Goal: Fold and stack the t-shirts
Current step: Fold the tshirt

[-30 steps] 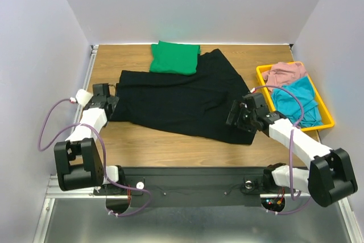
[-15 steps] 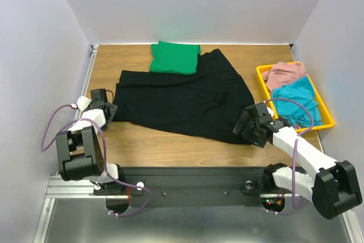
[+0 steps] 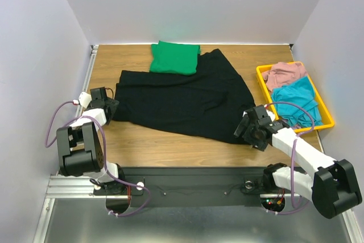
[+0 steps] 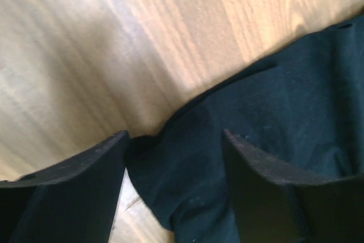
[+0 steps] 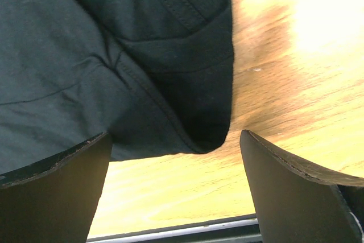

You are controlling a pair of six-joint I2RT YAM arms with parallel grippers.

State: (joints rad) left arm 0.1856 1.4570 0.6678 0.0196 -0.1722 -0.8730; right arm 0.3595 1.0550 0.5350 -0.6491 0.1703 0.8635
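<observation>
The black t-shirt (image 3: 182, 98) lies spread flat across the wooden table. A green t-shirt (image 3: 174, 58) sits folded at the back, overlapping the black one's far edge. My left gripper (image 3: 108, 106) is low at the black shirt's left corner. In the left wrist view the jaws (image 4: 175, 140) stand apart with that corner of cloth (image 4: 273, 106) lying between them, not pinched. My right gripper (image 3: 248, 129) is at the shirt's near right corner. Its jaws (image 5: 175, 138) are wide open, and the hemmed corner (image 5: 85, 55) lies in the gap.
A yellow tray (image 3: 263, 78) at the right edge holds a pink cloth (image 3: 284, 72) and a teal cloth (image 3: 296, 101). White walls close in the table at the left, back and right. The black mounting rail (image 3: 187, 180) runs along the near edge.
My left jaws have narrowed around the shirt's left corner and the left wrist has dropped lower. The right gripper has slid nearer and right to the near right corner, still open.
</observation>
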